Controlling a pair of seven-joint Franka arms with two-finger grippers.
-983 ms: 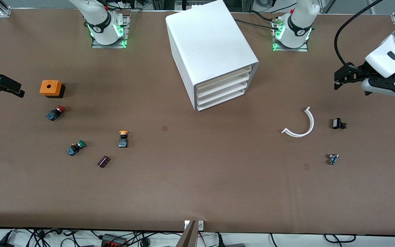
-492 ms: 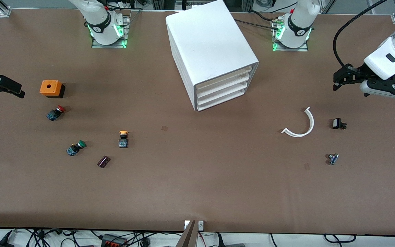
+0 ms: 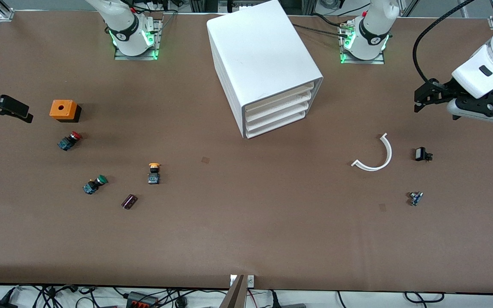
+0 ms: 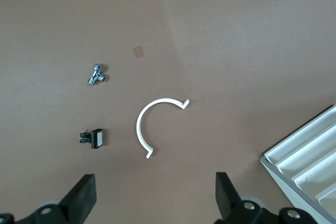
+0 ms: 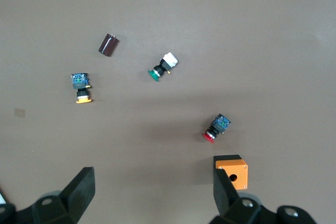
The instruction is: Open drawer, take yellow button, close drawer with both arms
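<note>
The white cabinet stands mid-table near the bases, and its top drawer is shut like the three below it. The button, orange-yellow cap and blue-black body, lies on the mat toward the right arm's end, nearer the front camera than the cabinet. It also shows in the right wrist view as the button. My left gripper hangs open and empty over the left arm's end of the table. My right gripper hangs open and empty beside the orange box. A corner of the cabinet shows beside the open left gripper. The open right gripper holds nothing.
Around the button lie an orange box, a red-capped button, a green-capped button and a dark cylinder. Toward the left arm's end lie a white curved strip, a small black part and a small metal part.
The left gripper has drifted slightly toward the bases' side and the cabinet. The right gripper has barely shifted. Nothing on the table has moved.
</note>
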